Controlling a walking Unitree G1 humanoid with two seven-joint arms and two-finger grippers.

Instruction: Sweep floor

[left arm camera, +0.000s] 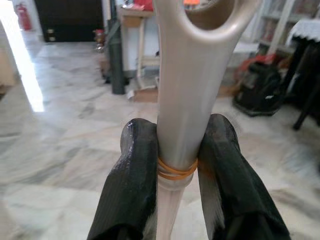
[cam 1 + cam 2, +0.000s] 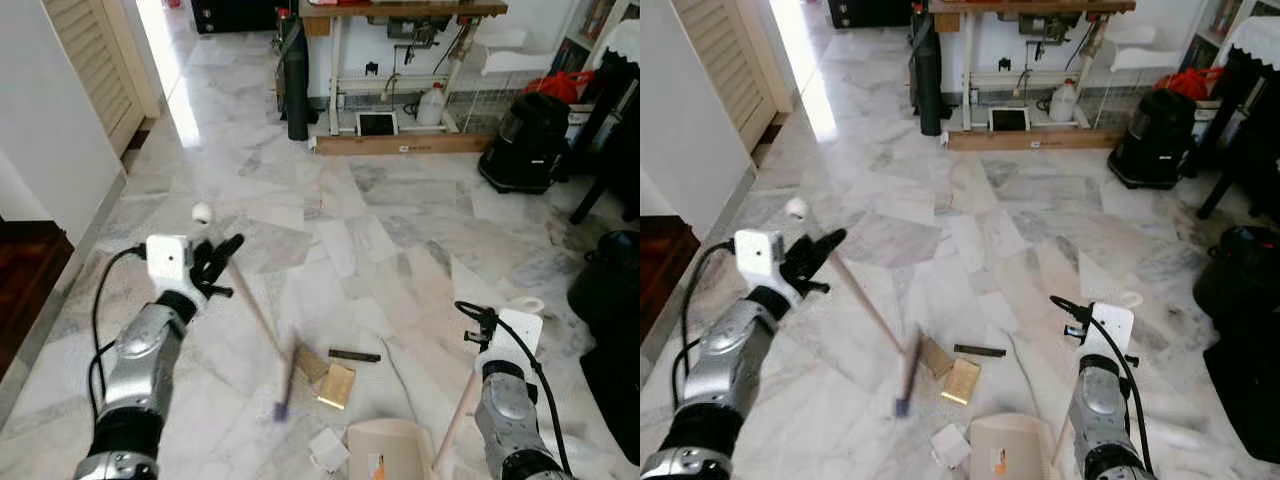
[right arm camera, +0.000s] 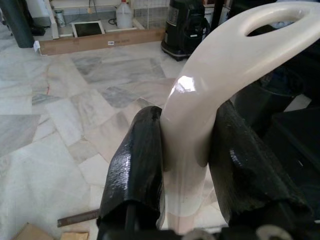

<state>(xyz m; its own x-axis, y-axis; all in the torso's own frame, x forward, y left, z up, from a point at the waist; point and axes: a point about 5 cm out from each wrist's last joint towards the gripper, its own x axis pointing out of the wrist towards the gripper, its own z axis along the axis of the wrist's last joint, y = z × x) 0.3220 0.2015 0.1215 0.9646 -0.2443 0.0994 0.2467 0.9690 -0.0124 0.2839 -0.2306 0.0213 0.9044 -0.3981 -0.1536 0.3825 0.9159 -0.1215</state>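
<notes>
My left gripper point(image 2: 218, 262) is shut on a pale broom handle point(image 2: 255, 310) that slants down to a blurred broom head point(image 2: 285, 385) with a purple tip on the marble floor. In the left wrist view its fingers point(image 1: 132, 165) clamp the handle point(image 1: 187, 100) just above an orange rubber band. Beside the broom head lie brown cardboard scraps point(image 2: 335, 385), a dark stick point(image 2: 355, 355) and a white scrap point(image 2: 328, 448). My right gripper point(image 3: 187, 125) is shut on the cream looped handle point(image 3: 225, 55) of a dustpan point(image 2: 385, 450), which rests on the floor close to the scraps.
A black vacuum cleaner point(image 2: 525, 140) stands at the back right, with dark bags point(image 2: 610, 290) along the right edge. A table frame point(image 2: 340, 70), a plastic jug point(image 2: 432, 103), a long cardboard box and a black roll point(image 2: 296, 85) line the far wall. A louvred door point(image 2: 95, 60) is at the left.
</notes>
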